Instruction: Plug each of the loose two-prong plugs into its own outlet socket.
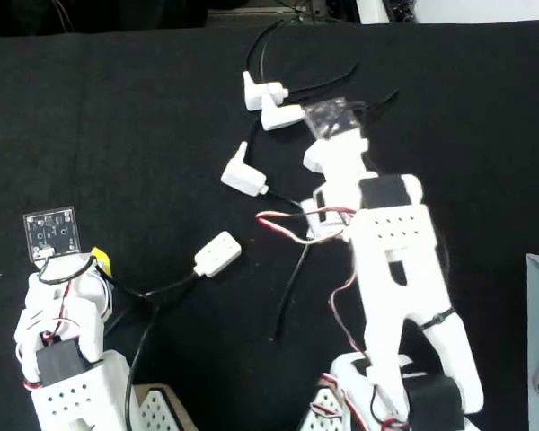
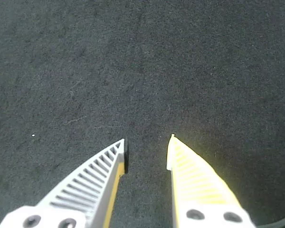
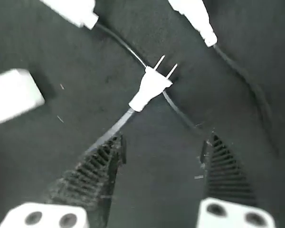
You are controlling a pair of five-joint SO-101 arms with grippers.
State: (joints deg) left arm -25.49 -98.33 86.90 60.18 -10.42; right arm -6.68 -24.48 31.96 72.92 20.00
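Not everything plugged in yet afaict: two-prong plug [image 3: 152,85] lay loose near right gripper [image 3: 164,142], jaws spread & empty; left gripper [image 2: 147,147] likewise.

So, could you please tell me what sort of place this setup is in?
Probably a robotics test bench. A table is covered in black cloth, a white left arm and right arm sit side by side, and a loose two-prong plug lies on its cord.
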